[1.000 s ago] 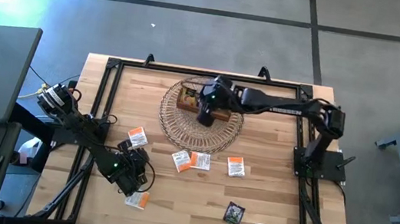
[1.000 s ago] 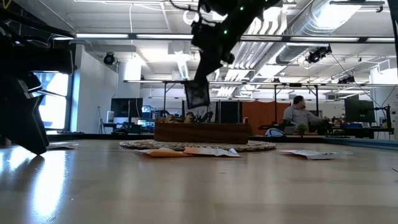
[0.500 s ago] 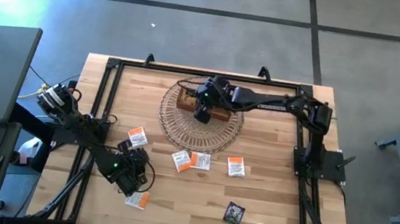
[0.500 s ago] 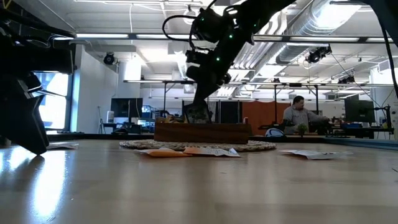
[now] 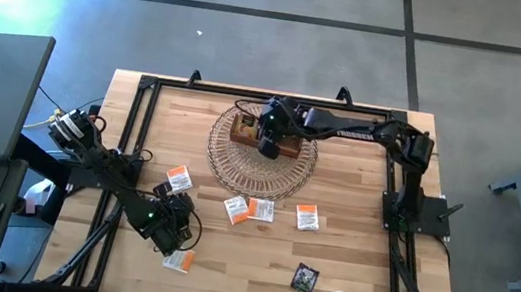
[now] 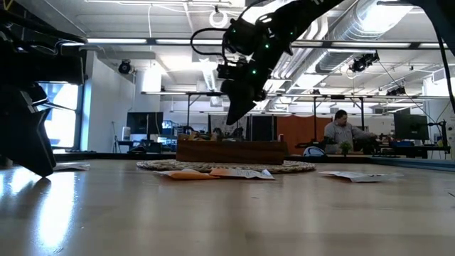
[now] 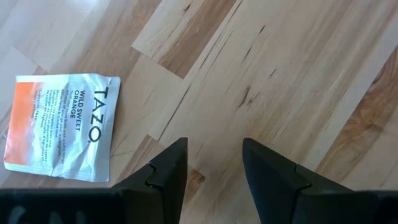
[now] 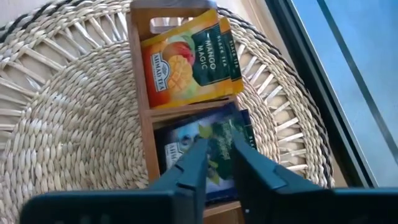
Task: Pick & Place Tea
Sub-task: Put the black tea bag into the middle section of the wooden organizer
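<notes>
Hovering with parted fingers, the right gripper (image 8: 214, 163) apparently releases a dark sachet (image 8: 208, 146), light, limp, best pinched by an edge, into the wooden tray (image 8: 144, 106).

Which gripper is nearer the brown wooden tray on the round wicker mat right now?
Right. The right gripper hangs directly over the brown wooden tray on the round wicker mat. The left gripper is far off at the table's near-left, beside a white-and-orange tea sachet.
</notes>
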`<state>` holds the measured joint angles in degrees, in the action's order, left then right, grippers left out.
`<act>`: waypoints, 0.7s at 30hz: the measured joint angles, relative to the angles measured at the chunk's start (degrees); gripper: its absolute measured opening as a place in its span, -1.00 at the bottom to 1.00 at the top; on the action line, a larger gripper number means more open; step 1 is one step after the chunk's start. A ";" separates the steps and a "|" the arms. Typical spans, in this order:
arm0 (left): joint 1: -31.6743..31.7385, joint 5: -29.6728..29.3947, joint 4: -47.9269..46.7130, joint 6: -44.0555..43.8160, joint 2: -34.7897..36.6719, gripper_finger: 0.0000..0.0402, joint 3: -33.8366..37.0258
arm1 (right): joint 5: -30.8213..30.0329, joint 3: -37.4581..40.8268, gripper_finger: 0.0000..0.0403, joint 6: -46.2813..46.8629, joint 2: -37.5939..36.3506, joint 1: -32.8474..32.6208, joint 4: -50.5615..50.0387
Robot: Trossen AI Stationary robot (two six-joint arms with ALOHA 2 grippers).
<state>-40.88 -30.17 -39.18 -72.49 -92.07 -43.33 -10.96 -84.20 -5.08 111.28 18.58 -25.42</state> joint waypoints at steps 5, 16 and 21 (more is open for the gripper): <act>0.02 2.34 -2.97 -1.81 1.33 -0.24 -0.06 | -0.14 0.00 -0.36 0.04 -0.22 -1.28 1.29; -0.11 17.25 -28.82 -11.26 16.50 -0.24 -4.81 | 4.17 -0.07 -0.24 3.09 -0.98 -14.11 8.70; -1.53 19.70 -25.47 -15.34 23.22 -0.24 -0.98 | 3.00 -0.09 -0.29 3.57 1.37 -20.20 12.33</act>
<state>-42.41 -10.47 -64.65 -87.83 -68.86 -44.31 -7.96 -84.29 -1.51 112.65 -1.62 -13.09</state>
